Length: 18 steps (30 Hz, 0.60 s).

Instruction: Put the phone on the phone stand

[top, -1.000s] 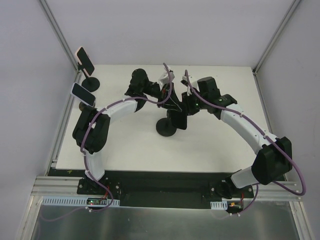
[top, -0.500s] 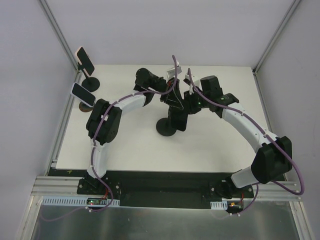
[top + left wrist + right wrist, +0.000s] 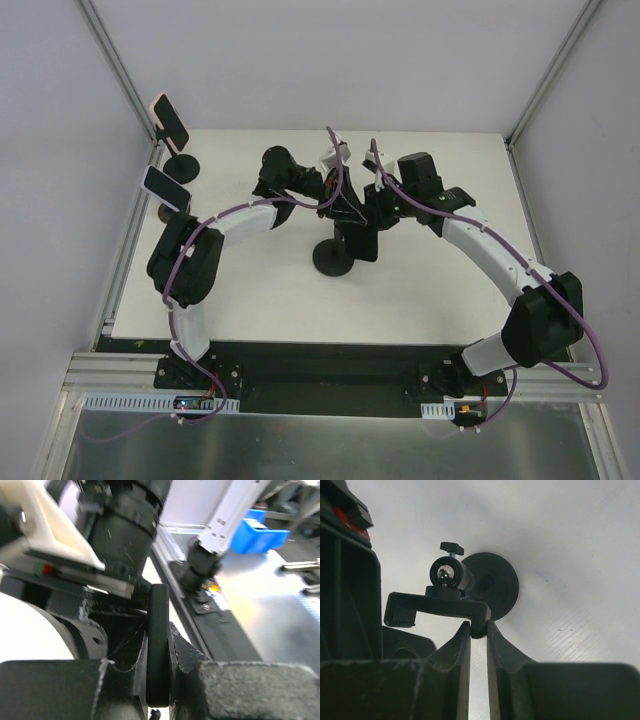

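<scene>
The black phone shows edge-on in the left wrist view, clamped between my left gripper's jaws. In the top view it hangs at the table's middle, just above the black phone stand. My left gripper comes at it from the back left. My right gripper is shut on the end of the stand's clamp bracket, above the stand's round base. In the top view the right gripper sits right beside the left one.
Two other stands, each with a phone, stand at the table's far left: one at the back corner, one nearer. The white table is bordered by grey walls and a metal frame rail in front.
Half a second ago the left arm had swung up and to the right; it is now back about where it was a second ago. The right arm has barely moved.
</scene>
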{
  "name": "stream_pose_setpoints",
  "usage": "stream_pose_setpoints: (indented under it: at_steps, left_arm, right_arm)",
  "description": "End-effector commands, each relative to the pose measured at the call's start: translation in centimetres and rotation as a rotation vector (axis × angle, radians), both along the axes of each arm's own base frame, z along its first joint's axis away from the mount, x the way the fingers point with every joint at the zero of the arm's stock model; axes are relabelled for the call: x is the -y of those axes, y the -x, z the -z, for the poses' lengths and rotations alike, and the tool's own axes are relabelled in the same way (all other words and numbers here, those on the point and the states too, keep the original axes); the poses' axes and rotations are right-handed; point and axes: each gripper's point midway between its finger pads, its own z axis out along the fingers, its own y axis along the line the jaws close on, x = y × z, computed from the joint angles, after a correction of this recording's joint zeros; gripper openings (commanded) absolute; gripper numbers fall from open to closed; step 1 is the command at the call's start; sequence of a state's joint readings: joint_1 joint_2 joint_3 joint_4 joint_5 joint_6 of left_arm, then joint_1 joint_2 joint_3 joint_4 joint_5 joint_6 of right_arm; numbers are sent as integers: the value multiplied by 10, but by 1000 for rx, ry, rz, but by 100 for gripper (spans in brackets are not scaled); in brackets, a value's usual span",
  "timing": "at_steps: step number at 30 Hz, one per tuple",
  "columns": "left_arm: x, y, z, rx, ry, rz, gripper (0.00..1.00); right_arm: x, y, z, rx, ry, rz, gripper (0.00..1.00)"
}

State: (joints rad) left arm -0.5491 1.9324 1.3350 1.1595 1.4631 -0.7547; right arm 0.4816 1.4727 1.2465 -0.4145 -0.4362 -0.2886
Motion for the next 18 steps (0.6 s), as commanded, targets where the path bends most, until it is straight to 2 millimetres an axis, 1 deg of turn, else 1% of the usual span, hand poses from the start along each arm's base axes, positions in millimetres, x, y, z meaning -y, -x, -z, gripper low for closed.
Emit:
stream_pose_setpoints:
  at_steps: [1,3,5,6,7,8,10,11,12,13,14,16,18]
  left_arm:
    - [5,-21,-34,363,185,-222,0]
    - [4,-22,-33,362,186,-238,0]
    - [4,-18,-32,373,194,-234,0]
    - [3,-16,-32,379,197,-219,0]
    - [3,-14,-28,364,185,-190,0]
    - [2,-12,-31,370,186,-150,0]
    - [4,-13,-28,348,175,-124,0]
    - [4,-14,-32,352,180,-116,0]
    - [5,-14,-27,341,173,-95,0]
    - [6,-13,-32,335,176,-82,0]
    - [6,-11,-31,330,171,-63,0]
    - [7,-14,-23,305,156,-62,0]
    - [2,-19,-19,297,148,-77,0]
  right_arm:
    - [-24,14,-30,-3,-109,-60,1]
    - [-25,13,-27,-7,-104,-63,1]
    - [-27,18,-28,-16,-116,-102,1]
    - [-30,21,-28,-22,-126,-129,1]
    - [-31,25,-29,-25,-130,-150,1]
    - [-32,27,-31,-27,-139,-166,1]
    - [-33,29,-31,-18,-140,-190,1]
    - [-34,30,-32,-20,-147,-202,1]
    - [-36,31,-31,-22,-149,-216,0]
    - [-36,31,-31,-30,-151,-222,1]
    - [-38,32,-31,-35,-156,-232,1]
    - [-37,32,-31,-28,-151,-229,1]
    - [-35,32,-31,-20,-144,-224,1]
